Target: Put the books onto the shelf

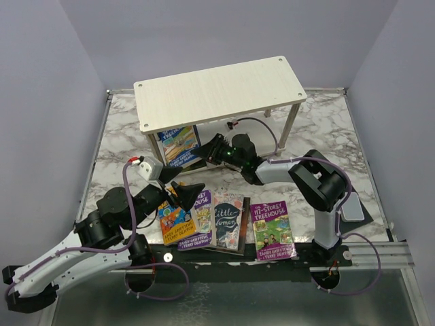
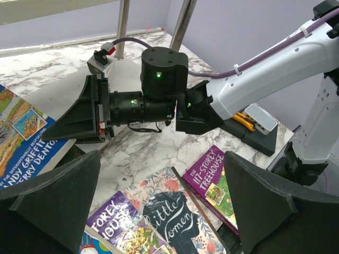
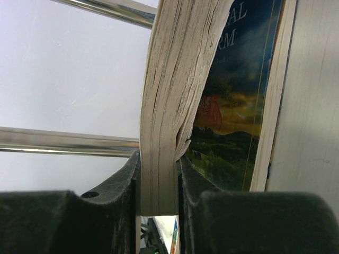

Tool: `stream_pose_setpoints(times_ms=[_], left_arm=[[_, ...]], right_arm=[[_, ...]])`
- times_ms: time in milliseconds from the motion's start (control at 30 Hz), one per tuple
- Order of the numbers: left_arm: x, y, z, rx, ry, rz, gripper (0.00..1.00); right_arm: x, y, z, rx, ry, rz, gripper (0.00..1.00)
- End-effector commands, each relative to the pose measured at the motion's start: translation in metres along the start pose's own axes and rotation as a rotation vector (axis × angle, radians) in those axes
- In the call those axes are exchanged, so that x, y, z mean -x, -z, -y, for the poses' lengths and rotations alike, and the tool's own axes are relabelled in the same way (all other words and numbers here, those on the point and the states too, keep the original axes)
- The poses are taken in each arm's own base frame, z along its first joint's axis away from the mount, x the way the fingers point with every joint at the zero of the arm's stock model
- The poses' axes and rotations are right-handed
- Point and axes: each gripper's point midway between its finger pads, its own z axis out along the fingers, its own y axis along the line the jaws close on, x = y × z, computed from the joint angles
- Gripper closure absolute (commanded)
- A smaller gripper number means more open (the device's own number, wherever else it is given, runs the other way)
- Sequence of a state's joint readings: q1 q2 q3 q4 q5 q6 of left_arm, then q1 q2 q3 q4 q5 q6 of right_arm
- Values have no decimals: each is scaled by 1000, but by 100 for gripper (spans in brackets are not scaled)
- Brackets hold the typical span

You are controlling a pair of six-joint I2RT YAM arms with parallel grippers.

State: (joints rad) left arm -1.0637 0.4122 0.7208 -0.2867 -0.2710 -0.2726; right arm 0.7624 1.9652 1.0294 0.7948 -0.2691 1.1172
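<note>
**Right tool (image 3: 158, 182) clamped on a paperback (image 3: 164, 79) under the shelf (image 1: 217, 92); left tool (image 1: 185, 192) wide open over the books on the desk (image 1: 122, 136).**

We see the paperback from its page edge, pinched upright between the right tool's two fingers. A dark landscape cover (image 3: 233, 106) presses against its right side, and we cannot tell whether that cover belongs to it. The grip sits beneath the top board of the pale whitewashed shelf, just beside a blue Treehouse book (image 1: 177, 145) leaning there. At least four more books lie face up in a row at the near edge of the marble desk: an orange-and-blue Treehouse book, a purple Treehouse book (image 1: 183, 221), Little Women (image 1: 228, 219) and 117-Storey Treehouse (image 1: 272, 231). The left tool hangs over the purple one, jaws spread wide, holding nothing.
</note>
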Motion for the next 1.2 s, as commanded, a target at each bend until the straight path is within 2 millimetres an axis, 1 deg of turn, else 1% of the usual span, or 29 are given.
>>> stream_pose_setpoints(times_ms=[0, 233, 367, 533, 733, 900, 1167], left_arm=[[-4, -1, 1, -24, -2, -3, 1], [-5, -2, -2, -19, -2, -5, 1], [-4, -2, -3, -14, -2, -3, 1], [-3, -1, -4, -10, 0, 6, 1], [-3, -2, -5, -7, 1, 6, 1], [-3, -2, -5, -6, 2, 7, 1], [-2, -2, -7, -2, 4, 9, 1]], right_arm=[[-3, -12, -20, 71, 29, 26, 99], [-17, -17, -8, 41, 4, 3, 99], [-24, -21, -8, 33, 14, -8, 99], [-30, -19, -9, 30, 15, -16, 99], [-32, -11, -8, 21, 15, -14, 99], [-30, -5, -14, 31, 19, -7, 99], [-33, -2, -20, 41, 9, -17, 99]])
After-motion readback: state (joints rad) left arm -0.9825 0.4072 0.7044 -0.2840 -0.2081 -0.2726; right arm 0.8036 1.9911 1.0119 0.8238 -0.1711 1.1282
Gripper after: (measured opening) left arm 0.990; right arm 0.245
